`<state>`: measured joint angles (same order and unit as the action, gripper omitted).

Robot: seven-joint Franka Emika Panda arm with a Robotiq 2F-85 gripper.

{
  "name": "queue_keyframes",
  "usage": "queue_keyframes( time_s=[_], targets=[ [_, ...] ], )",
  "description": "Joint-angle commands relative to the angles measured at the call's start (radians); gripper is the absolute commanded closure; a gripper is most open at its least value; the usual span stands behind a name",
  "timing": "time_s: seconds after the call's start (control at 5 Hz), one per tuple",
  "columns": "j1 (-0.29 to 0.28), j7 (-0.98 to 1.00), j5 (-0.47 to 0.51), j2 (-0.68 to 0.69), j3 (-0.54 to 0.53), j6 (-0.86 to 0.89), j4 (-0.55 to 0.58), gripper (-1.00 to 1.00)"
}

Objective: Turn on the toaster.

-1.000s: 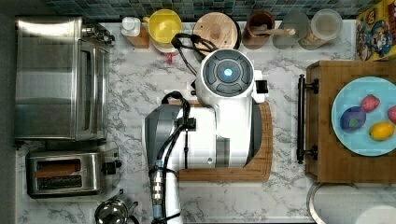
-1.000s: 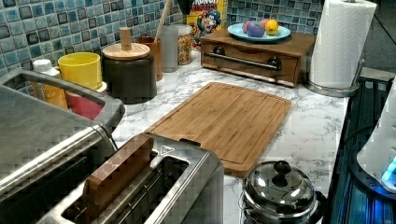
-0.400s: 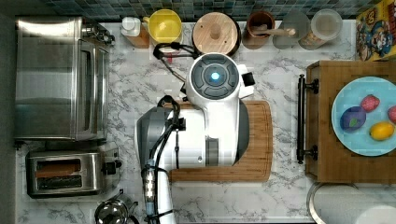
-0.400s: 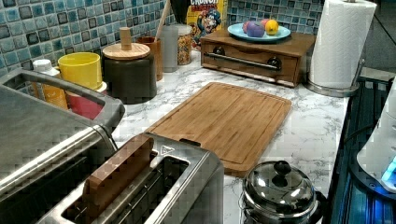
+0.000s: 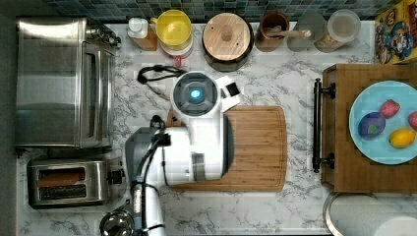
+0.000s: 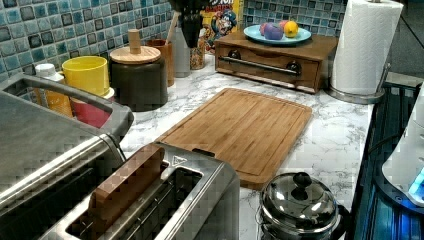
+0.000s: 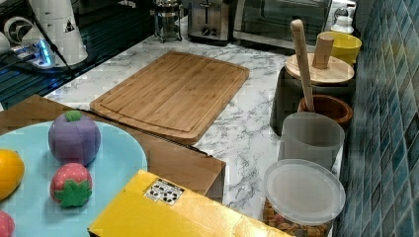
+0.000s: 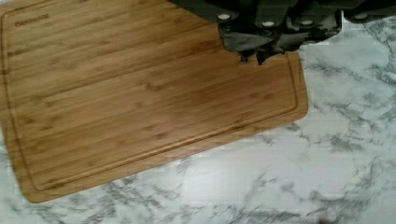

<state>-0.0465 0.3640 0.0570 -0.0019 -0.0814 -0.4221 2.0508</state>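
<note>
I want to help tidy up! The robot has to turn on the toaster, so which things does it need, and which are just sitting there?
Needed:
toaster
hand

Just sitting there:
cutting board
toaster oven
yellow cup
fruit plate
paper towel roll
cereal box
small pot

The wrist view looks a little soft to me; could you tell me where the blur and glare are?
Wrist view: the marble counter smears toward the edges, with a pale glare patch beside the cutting board. Top view: the toaster stays fairly sharp, its steel reflecting light.
</note>
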Motion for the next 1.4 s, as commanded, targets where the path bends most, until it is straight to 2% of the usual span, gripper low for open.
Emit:
queue_keyframes(
  time_s=[0.2,0.6,0.8,1.2,1.4],
  targets=[
    [-0.118,0.128,0.111,-0.152,-0.123,-0.059,0.164,1.00],
    [-0.140,0.205,0.167,-0.185,-0.174,-0.030,0.205,1.00],
    [-0.186,0.246,0.178,-0.202,-0.173,-0.064,0.255,1.00],
    [-0.248,0.256,0.219,-0.208,-0.187,-0.060,0.256,1.00],
    [-0.248,0.224,0.227,-0.200,-0.211,-0.081,0.243,1.00]
  ],
)
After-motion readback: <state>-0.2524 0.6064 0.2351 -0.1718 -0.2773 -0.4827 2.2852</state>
